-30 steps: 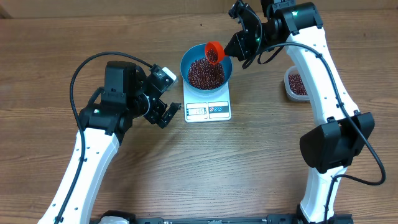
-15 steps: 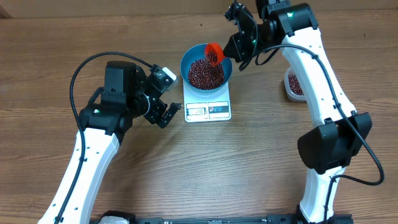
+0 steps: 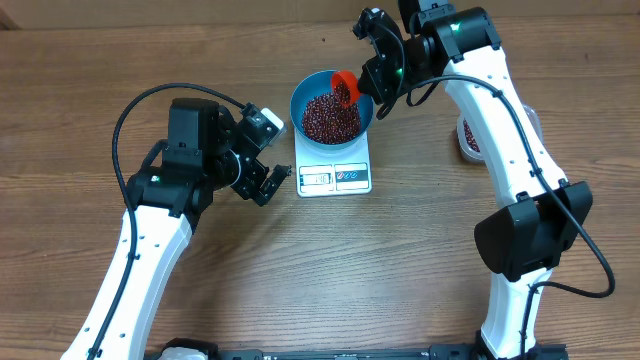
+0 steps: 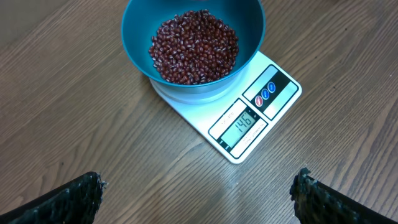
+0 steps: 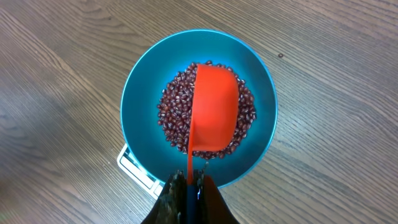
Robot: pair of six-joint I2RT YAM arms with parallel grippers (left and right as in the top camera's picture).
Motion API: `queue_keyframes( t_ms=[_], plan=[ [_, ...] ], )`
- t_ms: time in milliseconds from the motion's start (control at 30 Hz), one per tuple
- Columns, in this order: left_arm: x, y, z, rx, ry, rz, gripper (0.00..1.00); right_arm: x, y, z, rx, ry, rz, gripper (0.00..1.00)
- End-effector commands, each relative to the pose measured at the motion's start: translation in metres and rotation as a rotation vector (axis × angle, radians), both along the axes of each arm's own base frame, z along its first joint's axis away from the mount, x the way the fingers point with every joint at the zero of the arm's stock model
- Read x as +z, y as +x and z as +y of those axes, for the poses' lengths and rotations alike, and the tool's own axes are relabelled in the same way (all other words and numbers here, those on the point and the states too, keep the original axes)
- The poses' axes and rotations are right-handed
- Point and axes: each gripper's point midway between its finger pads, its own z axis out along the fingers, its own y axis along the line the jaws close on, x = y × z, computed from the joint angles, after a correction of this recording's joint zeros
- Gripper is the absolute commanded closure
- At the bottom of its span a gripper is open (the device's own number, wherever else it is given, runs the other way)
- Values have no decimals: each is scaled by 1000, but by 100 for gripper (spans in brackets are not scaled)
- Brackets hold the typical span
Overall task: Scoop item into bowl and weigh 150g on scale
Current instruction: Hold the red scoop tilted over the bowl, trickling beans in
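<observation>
The blue bowl (image 3: 332, 105) (image 4: 138, 50) (image 5: 140, 81) stands on the white scale (image 3: 335, 177) (image 4: 283, 93) (image 5: 134, 167) and holds a heap of dark red-brown beans (image 3: 330, 118) (image 4: 194, 46) (image 5: 171, 112). My right gripper (image 3: 372, 85) (image 5: 188, 179) is shut on the thin handle of a small red scoop (image 3: 344, 85) (image 5: 214, 112), which hangs tipped over the bowl's far right rim with its underside toward the wrist camera. My left gripper (image 3: 268, 185) (image 4: 199, 196) hangs open and empty above the table just left of the scale. The scale's display shows a reading.
A clear tub (image 3: 472, 135) with more beans stands at the right, partly hidden behind the right arm (image 3: 510, 130). The left arm (image 3: 160, 220) lies along the table's left side. Bare wooden tabletop surrounds the scale.
The right gripper and red scoop have turned slightly in place over the bowl, tipping more. The left arm has not moved.
</observation>
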Motion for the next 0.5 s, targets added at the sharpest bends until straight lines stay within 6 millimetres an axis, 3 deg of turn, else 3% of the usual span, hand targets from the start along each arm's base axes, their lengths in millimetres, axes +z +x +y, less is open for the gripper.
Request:
queue_keyframes(
  t_ms=[0, 100, 467],
  plan=[
    [8, 4, -2, -16, -10, -21, 1, 23, 1, 7, 28, 9, -72, 96],
    [8, 4, -2, -16, -10, -21, 1, 20, 7, -4, -5, -44, -91, 96],
    [8, 4, -2, -16, -10, -21, 0, 19, 3, -1, 47, -60, -102, 96]
  ],
)
